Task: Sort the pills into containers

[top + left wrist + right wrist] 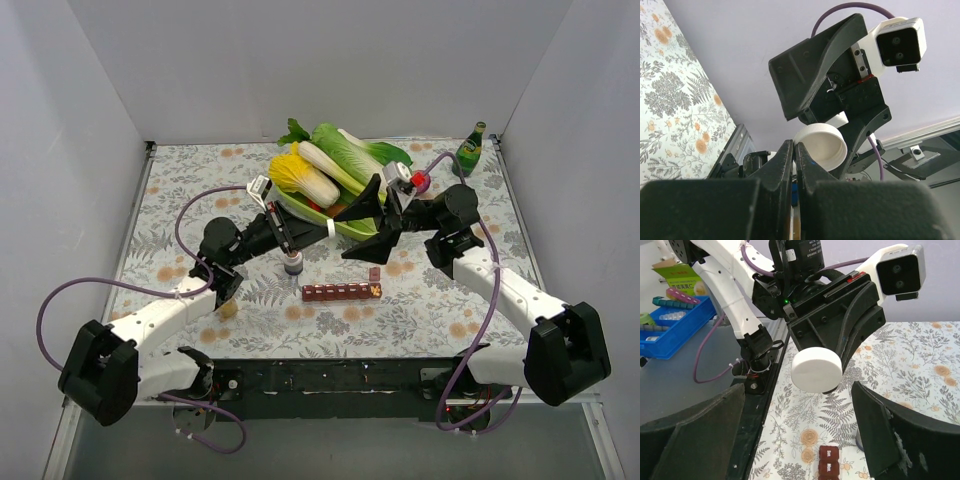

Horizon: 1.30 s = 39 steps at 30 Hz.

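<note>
Left wrist view: the left gripper [795, 148] pinches the cap [821, 144] by its thin rim. The right gripper [797, 390] gapes wide. The cap could slip and fall.

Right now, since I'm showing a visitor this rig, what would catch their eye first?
Probably the bright heap of cabbages at the table's far middle. Next comes the white cap pinched in the left gripper, held up before the wide-open right gripper. Nearer the arms lies the dark red pill organiser, with orange pills in its right-end compartment.
</note>
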Each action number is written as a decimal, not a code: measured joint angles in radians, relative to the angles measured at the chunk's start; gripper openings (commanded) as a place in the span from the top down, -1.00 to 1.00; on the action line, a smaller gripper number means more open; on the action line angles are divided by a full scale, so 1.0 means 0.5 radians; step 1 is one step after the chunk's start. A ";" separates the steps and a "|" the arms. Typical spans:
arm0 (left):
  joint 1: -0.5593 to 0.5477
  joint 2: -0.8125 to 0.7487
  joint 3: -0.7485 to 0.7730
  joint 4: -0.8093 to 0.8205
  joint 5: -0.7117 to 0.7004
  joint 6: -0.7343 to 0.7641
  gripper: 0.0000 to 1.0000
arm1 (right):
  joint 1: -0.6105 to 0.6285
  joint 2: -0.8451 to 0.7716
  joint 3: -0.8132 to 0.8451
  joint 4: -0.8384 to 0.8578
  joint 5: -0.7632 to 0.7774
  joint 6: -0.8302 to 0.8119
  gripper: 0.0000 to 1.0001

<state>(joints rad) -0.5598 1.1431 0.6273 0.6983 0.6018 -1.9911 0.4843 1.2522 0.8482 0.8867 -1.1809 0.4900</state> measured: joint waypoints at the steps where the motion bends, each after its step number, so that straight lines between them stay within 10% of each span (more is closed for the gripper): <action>1: -0.003 0.008 -0.001 0.018 -0.006 -0.006 1.00 | 0.010 0.005 0.002 -0.018 0.011 -0.008 -0.88; 13: -0.047 0.063 -0.002 0.101 -0.066 -0.015 1.00 | 0.076 0.037 0.063 -0.140 0.094 -0.050 -0.61; 27: -0.062 0.064 -0.005 0.119 -0.082 -0.025 0.99 | 0.095 0.098 0.104 -0.156 0.168 -0.033 0.44; 34: -0.062 0.064 -0.009 0.072 -0.095 -0.024 -0.28 | 0.096 0.094 0.105 -0.262 0.179 -0.108 0.56; 39: -0.047 -0.048 -0.009 -0.224 -0.134 0.029 -0.54 | 0.086 0.060 0.105 -0.430 0.192 -0.224 0.56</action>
<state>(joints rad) -0.5835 1.1191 0.6228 0.5865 0.5346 -1.9766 0.5274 1.2823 0.9005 0.6720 -1.0847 0.3779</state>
